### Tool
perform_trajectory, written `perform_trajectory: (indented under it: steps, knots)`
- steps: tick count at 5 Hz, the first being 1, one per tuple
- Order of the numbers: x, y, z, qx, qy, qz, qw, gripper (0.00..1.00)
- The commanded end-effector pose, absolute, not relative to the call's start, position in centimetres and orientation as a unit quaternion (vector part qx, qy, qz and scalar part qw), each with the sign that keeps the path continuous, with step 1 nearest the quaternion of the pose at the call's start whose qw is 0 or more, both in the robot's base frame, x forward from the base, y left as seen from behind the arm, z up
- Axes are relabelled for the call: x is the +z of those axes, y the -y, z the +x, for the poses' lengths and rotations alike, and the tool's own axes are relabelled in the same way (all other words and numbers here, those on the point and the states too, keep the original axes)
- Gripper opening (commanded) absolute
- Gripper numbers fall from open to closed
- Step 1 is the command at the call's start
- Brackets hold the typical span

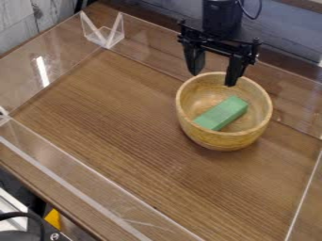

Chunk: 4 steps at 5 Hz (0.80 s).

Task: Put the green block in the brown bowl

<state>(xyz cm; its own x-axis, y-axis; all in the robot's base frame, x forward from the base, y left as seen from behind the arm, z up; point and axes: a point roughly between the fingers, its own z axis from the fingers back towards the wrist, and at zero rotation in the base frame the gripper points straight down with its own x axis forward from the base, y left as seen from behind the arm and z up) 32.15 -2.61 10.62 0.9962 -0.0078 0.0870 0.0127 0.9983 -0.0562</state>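
The green block (220,116) lies flat inside the brown bowl (189,120), which stands on the wooden table to the right of centre. Above the bowl's far rim hangs my gripper (216,68), pointing straight down. Its two black fingers stand wide apart with nothing between them, clear of both the block and the bowl.
Clear acrylic walls (75,184) fence the wooden table (113,113) on all sides. A small clear acrylic stand (104,31) sits at the back left corner. The arm's black body rises out of the top edge of the view.
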Motion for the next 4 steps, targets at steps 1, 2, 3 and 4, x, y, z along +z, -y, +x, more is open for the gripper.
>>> perform_trajectory:
  steps: [1, 2, 3, 4]
  knots:
    - [14.4, 1.2, 32.8, 0.016, 0.084, -0.022, 0.996, 1.0]
    - [15.9, 0.1, 32.6, 0.034, 0.082, -0.016, 0.996, 1.0]
    - [15.3, -0.1, 32.4, 0.036, 0.081, -0.017, 0.996, 1.0]
    - [14.7, -0.6, 32.2, 0.043, 0.081, -0.018, 0.996, 1.0]
